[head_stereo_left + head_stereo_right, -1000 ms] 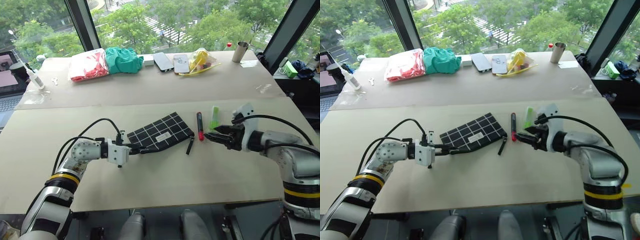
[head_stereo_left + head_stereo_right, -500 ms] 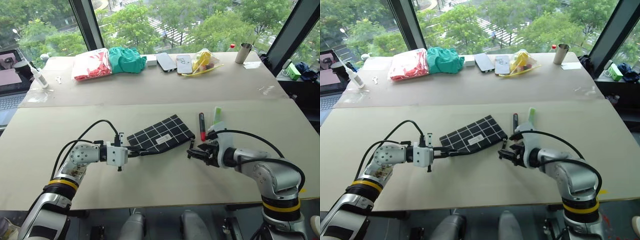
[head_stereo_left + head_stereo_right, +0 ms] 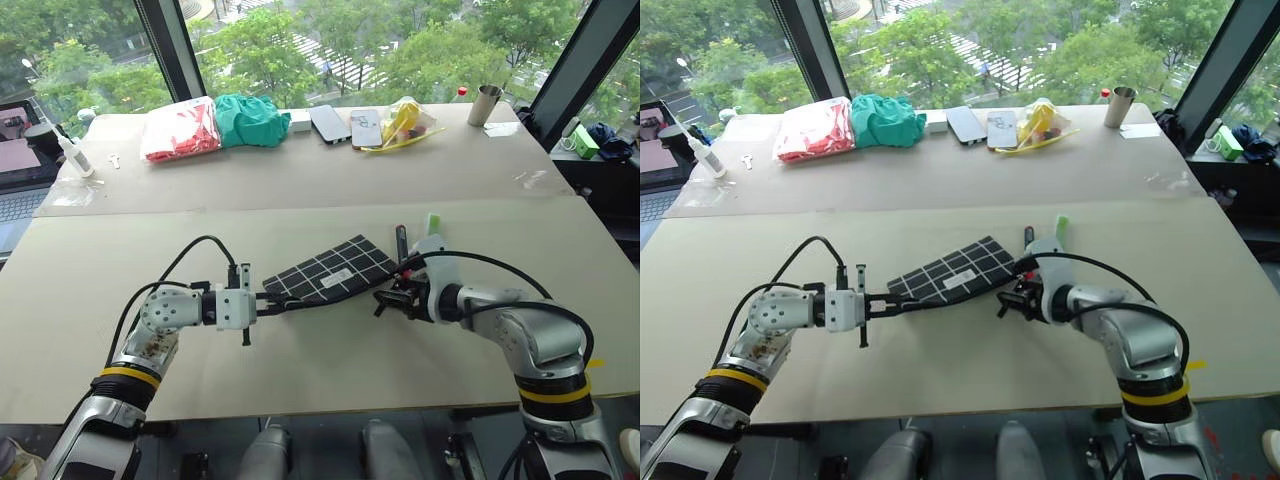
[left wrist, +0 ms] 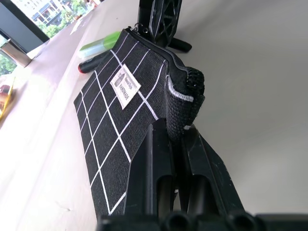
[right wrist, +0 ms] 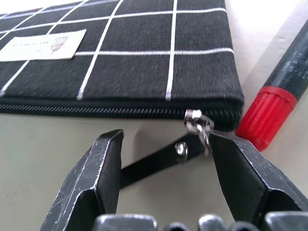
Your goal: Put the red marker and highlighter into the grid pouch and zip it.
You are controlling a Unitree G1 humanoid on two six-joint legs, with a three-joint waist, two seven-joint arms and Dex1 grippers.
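Observation:
The grid pouch (image 3: 330, 272), black with white lines and a small label, lies mid-table with its near-left corner raised. My left gripper (image 3: 272, 305) is shut on that corner (image 4: 185, 96). At the pouch's right end my right gripper (image 5: 163, 144) stands open, its fingers (image 5: 103, 168) on either side of the black zipper pull (image 5: 159, 161), which lies flat on the table. The red marker (image 5: 269, 106) lies just right of the pouch, touching its end. Beyond the marker lies the green highlighter (image 3: 432, 222), partly hidden by my right arm.
On the back table (image 3: 300, 175) lie a red bag (image 3: 178, 128), a green cloth (image 3: 246, 118), two phones (image 3: 345, 125), a yellow bag (image 3: 403, 120) and a metal cup (image 3: 484, 103). A bottle (image 3: 70, 152) and a laptop (image 3: 15, 160) are at the far left.
My right gripper came down and to the left, from beside the marker to the pouch's zipper end. The left gripper rolled a little, tilting the held corner up.

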